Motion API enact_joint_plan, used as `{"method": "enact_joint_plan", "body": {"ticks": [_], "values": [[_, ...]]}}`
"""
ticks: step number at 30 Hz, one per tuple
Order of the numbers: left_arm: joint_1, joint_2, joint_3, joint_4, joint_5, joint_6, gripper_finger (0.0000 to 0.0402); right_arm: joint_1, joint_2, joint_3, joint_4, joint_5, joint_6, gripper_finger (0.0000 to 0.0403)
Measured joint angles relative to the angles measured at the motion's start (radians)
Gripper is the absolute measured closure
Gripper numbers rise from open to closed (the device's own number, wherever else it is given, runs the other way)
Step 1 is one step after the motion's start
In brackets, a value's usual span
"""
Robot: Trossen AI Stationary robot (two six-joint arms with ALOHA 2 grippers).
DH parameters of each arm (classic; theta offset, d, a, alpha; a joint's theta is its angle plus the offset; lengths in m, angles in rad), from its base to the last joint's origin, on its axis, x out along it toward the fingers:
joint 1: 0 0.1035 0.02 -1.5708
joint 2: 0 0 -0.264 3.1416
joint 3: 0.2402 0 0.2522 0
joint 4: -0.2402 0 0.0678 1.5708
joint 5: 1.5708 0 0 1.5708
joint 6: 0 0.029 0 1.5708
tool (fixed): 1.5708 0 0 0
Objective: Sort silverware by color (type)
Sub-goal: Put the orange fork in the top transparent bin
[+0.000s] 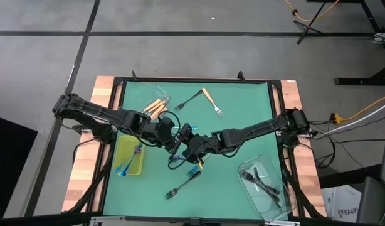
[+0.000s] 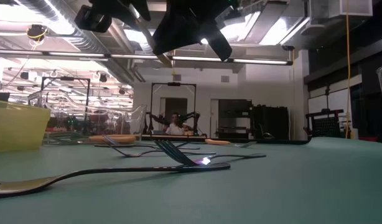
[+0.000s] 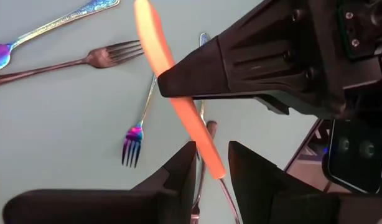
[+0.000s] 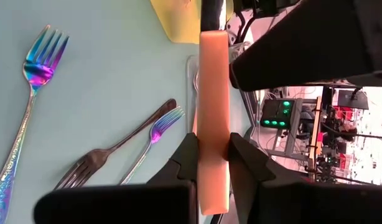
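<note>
An orange-handled fork (image 3: 155,43) hangs in the air over the table's middle, with my right gripper (image 4: 214,144) shut on its handle. My left gripper (image 3: 212,155) is open. Its fingers stand on either side of the handle's end, where the silver neck (image 3: 230,198) begins, with a small gap on each side. In the high view the two grippers meet at the centre, left (image 1: 179,138) and right (image 1: 191,147). On the mat below lie three iridescent forks (image 3: 136,132) (image 4: 38,59) and a dark fork (image 3: 97,57). My right gripper pinches the orange handle at about mid-length (image 4: 214,118) between its two fingers, which lie across it on its two narrow edges. It comes slanting down from the table's right side. The fork is lifted clear of the mat.
A yellow-green tray (image 1: 119,149) at the left holds iridescent forks. A clear tub (image 1: 162,95) at the far left holds orange-handled forks, and a clear tub (image 1: 246,168) at the near right holds dark ones. Loose forks lie at the far centre (image 1: 211,102) and the near centre (image 1: 183,185).
</note>
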Motion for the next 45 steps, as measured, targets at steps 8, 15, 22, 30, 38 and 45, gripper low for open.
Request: {"method": "enact_joint_plan", "body": {"ticks": [8,15,22,30,38,45], "values": [[0.000,0.000,0.000,0.000,0.026,-0.026,0.0314,0.000,0.000,0.000,0.002,0.018,0.005,0.0363],[0.000,0.000,0.000,0.000,0.032,-0.026,0.0314,0.000,0.000,0.000,0.003,0.045,0.005,0.0363],[0.000,0.000,0.000,0.000,0.032,-0.026,0.0314,0.000,0.000,0.000,0.004,0.045,0.005,0.0363],[0.000,0.000,0.000,0.000,0.034,-0.053,0.0314,0.000,0.000,0.000,0.004,0.045,0.005,0.0363],[-0.015,0.010,0.000,-0.001,0.053,-0.080,0.0314,0.000,0.000,0.000,0.003,0.045,0.005,0.0363],[-0.015,0.010,0.000,-0.001,0.043,-0.079,0.0318,0.000,0.000,0.000,0.001,0.045,0.005,0.0363]]}}
